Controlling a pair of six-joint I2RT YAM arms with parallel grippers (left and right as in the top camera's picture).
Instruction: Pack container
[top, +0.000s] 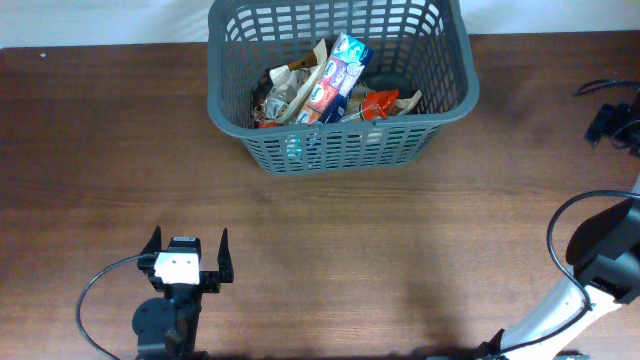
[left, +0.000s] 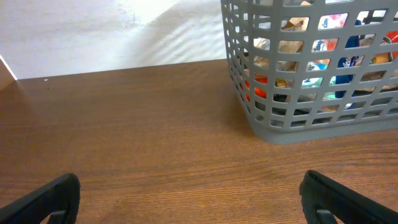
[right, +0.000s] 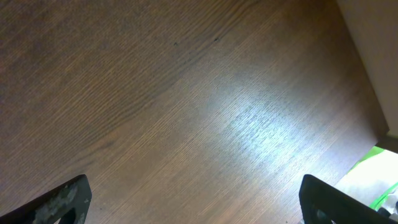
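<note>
The container, a dark grey lattice basket (top: 442, 108), stands at the back middle of the brown table and holds several food packets (top: 335, 85). In the left wrist view the container (left: 261, 124) is at the upper right, with packets showing through its slots. My left gripper (top: 188, 252) is open and empty near the front left, well short of the container; its fingertips (left: 186, 199) frame bare wood. My right gripper (right: 196, 199) is open and empty over bare table; in the overhead view only its arm (top: 600, 265) and part of the gripper show at the right edge.
A black cable (top: 100, 290) loops beside the left arm's base. Black gear and cables (top: 610, 115) sit at the far right edge. The table's edge and a green object (right: 379, 168) show at the right of the right wrist view.
</note>
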